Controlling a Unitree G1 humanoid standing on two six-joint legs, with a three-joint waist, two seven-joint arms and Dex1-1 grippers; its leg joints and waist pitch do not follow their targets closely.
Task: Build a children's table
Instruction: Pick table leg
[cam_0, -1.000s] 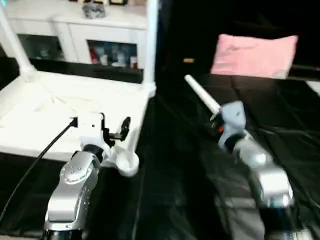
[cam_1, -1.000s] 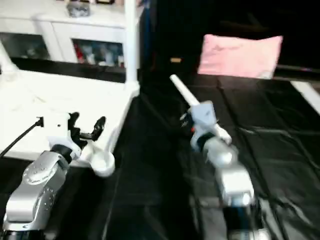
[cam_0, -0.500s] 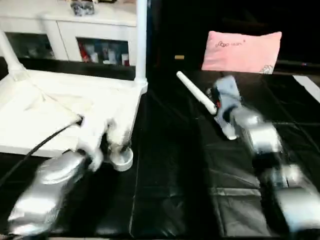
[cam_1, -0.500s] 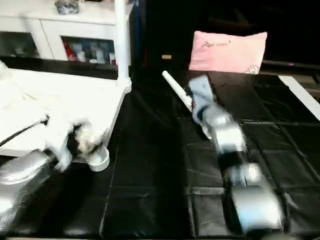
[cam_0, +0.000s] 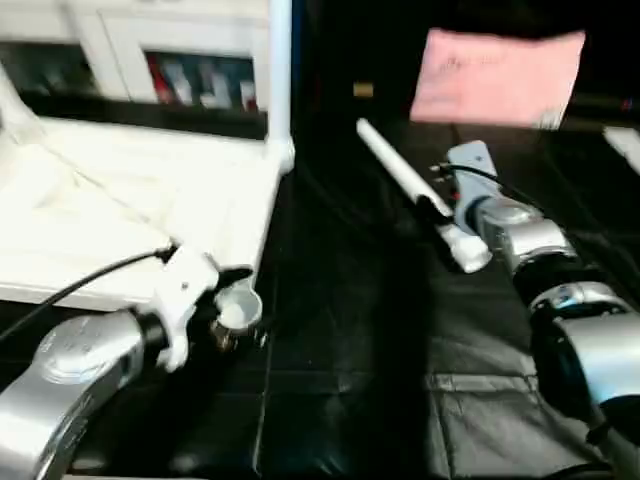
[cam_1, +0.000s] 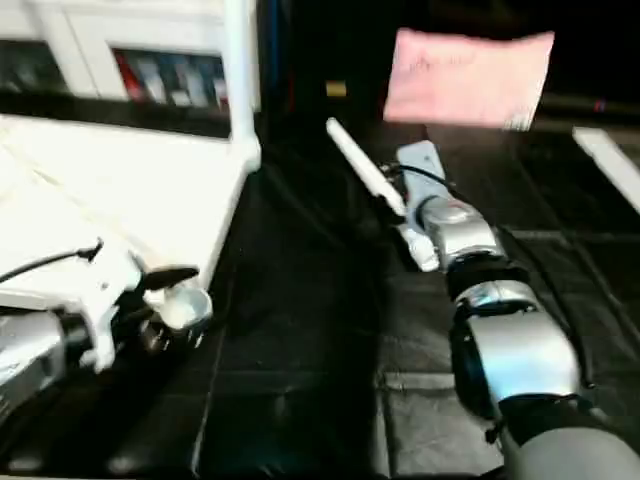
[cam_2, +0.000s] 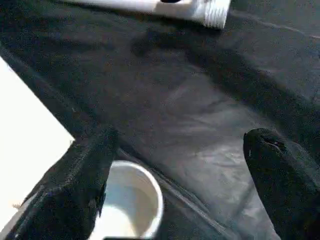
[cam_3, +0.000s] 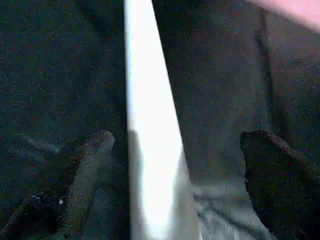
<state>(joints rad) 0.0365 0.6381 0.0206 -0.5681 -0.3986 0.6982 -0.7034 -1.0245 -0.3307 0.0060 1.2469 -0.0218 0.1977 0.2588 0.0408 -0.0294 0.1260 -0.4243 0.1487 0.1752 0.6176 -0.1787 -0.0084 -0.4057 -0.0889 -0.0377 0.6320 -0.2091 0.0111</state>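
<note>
- The white tabletop lies upside down on my left, two legs already standing in its far corner sockets.
- My left gripper hangs with its fingers spread wide, grasping nothing, just beside the empty near corner socket.
- A loose leg lies on the black mat to my right.
- My right gripper straddles that leg, fingers apart, not yet clenched.
- I judge the grip should close squarely around the tube, near its wide threaded end, to stop it rolling.
</note>
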